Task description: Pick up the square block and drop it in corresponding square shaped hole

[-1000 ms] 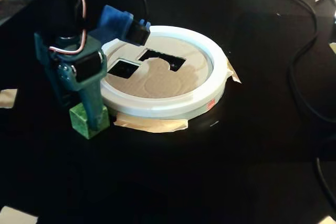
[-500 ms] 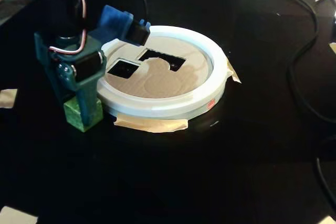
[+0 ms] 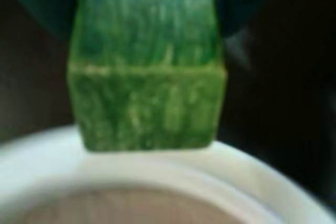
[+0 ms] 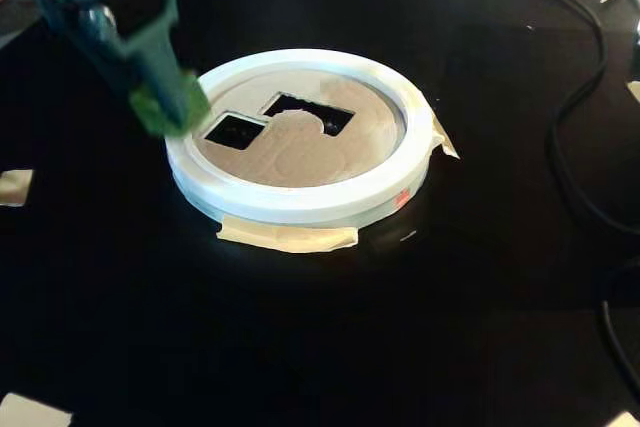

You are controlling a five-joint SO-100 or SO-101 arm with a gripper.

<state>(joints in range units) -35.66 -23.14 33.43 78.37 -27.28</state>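
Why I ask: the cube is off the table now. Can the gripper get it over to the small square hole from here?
Probably yes. The gripper holds the square block at the white rim, with the square shaped hole just beyond and nothing between them.

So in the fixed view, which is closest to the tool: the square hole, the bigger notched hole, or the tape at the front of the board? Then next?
From the tool:
1. Square hole, just right of it.
2. Notched hole, farther right.
3. Front tape, below the board's near rim.
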